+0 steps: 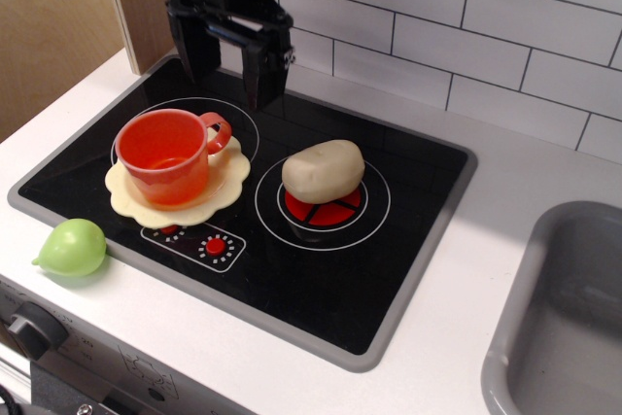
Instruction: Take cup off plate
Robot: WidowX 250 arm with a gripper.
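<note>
The orange-red cup (165, 155) stands upright on the cream scalloped plate (225, 186), over the left burner of the black toy stove. Its loop handle points right and back. My gripper (222, 73) hangs above and behind the cup, near the tiled wall. It is open and empty, with one black finger (190, 53) on the left and the other on the right. It does not touch the cup.
A beige potato (324, 171) lies on the right burner. A green pear (71, 247) lies on the white counter by the stove's front left corner. A grey sink (564, 318) is at the right. A wooden panel (58, 17) stands at the left.
</note>
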